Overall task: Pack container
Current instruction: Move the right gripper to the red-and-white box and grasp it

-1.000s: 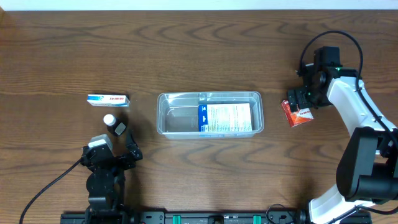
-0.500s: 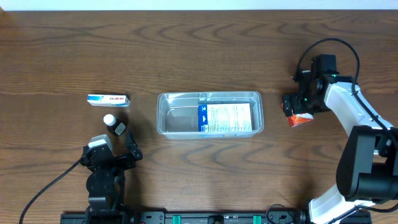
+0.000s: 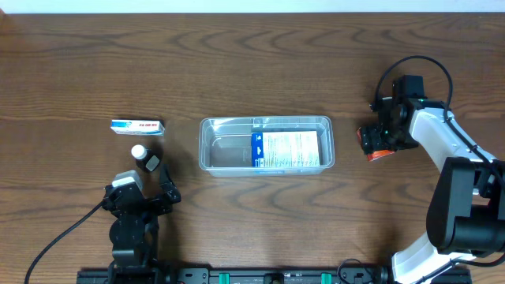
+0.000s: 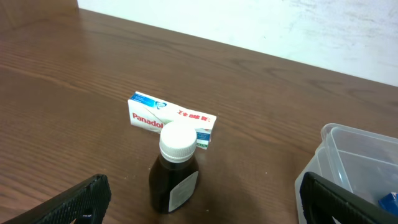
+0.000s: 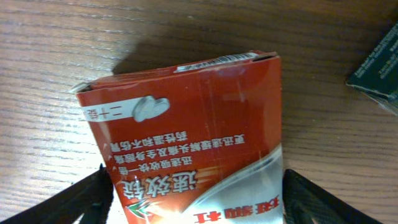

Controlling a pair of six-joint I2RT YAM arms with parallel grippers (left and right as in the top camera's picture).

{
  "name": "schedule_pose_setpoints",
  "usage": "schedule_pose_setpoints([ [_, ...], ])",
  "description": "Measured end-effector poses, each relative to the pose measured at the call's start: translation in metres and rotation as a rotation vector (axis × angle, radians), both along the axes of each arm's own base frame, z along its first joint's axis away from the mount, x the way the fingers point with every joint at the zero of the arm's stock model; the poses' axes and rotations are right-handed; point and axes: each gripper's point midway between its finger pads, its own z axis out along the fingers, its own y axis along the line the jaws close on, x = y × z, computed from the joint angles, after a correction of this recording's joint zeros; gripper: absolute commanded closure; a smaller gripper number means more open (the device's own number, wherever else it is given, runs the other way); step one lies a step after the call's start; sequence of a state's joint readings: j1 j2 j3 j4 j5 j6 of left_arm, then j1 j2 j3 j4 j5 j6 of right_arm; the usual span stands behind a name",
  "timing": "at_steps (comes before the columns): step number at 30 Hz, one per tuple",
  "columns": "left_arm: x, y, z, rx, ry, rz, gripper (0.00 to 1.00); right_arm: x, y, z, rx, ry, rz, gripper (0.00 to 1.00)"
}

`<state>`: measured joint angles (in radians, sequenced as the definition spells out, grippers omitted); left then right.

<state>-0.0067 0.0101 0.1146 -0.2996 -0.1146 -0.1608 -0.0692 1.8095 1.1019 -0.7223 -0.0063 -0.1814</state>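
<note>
R pincer (image 3: 372, 142) is the one working. In the R wrist view its fingers (image 5: 74, 202) sit either side of the red box (image 5: 186, 137), still closing, so I read it as not yet clamped on that box. The box isn't off the worktop (image 3: 252, 63) yet.

The key relation is that the container (image 3: 229, 151) lies toward centre from that pincer, i.e. to the robot's left, near but not touching. Its long axis runs L–R across the worktop, so the short R end wall faces the red box. The R arm is clearly the nearer one. A blue-white packet (image 3: 286, 150) already fills the container's R half and the L half looks bare, so I reckon the carry has to clear the rim and prob. go past that packet.

L pincer (image 3: 142, 189) is parked near the front edge with fingers wide apart, holding nothing. The brown bottle (image 4: 174, 180) stands upright just ahead of it, with the Panadol box (image 4: 171, 117) beyond.

Hard to make out:
- The red box's lower end is cut off in the wrist view.
- Overhead, the pincer covers most of the red box.
- A dark-green corner (image 5: 376, 68) shows at the frame edge, and I can't ID it.
</note>
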Motion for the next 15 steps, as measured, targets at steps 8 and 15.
schedule_pose_setpoints([
  [8,0.0,0.0,0.0,0.0,0.0,0.0,0.02,-0.001,-0.001,-0.001,-0.006,0.002,-0.006,0.3],
  [15,0.0,0.0,0.0,0.0,0.0,0.0,0.02,-0.009,-0.002,-0.01,-0.015,0.013,-0.006,0.37],
])
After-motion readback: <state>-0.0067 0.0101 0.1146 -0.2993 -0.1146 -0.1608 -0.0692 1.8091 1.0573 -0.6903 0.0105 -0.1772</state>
